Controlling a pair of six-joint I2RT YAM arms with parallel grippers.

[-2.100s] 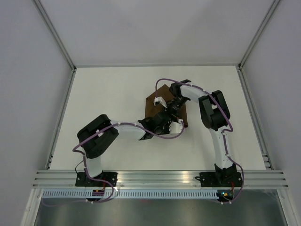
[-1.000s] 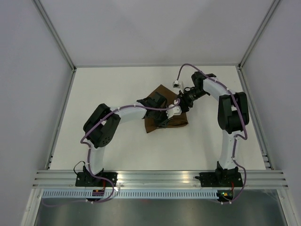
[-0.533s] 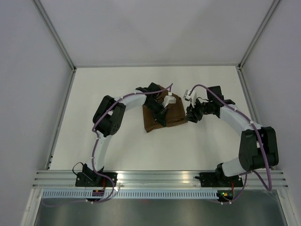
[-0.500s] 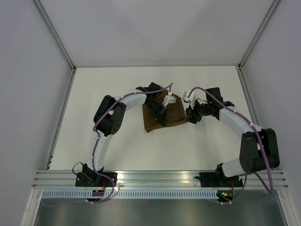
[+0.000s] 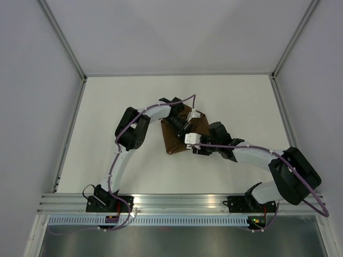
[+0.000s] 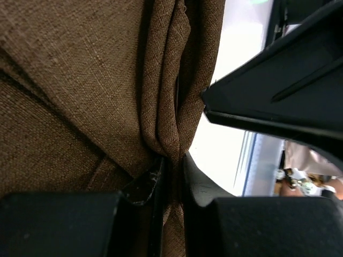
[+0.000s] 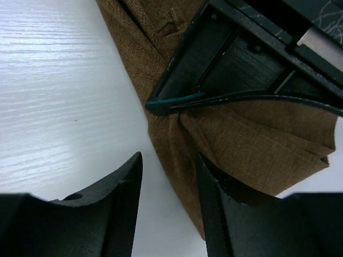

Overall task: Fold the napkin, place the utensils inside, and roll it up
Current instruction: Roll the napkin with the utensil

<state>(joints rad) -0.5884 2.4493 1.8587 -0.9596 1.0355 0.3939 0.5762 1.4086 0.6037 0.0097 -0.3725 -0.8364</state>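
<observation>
The napkin [image 5: 172, 140] is a dark brown cloth, folded and bunched, in the middle of the table. My left gripper [image 5: 185, 128] reaches over it from the far left. In the left wrist view the left gripper [image 6: 174, 163] is shut on a bunched fold of the napkin [image 6: 80, 80]. My right gripper [image 5: 194, 145] comes in low from the right at the cloth's near edge. The right wrist view shows the right gripper [image 7: 170, 155] open, its fingers astride the napkin's edge [image 7: 177, 150] without pinching it. The utensils are hidden.
The white table [image 5: 123, 101] lies inside a metal frame with grey walls on three sides. A black part of the right arm [image 6: 284, 85] hangs close beside the left fingers. Purple cables loop over both arms.
The right arm has swung from the napkin's right side round to its near edge, right next to the left gripper. The left gripper has tightened on the fold.
</observation>
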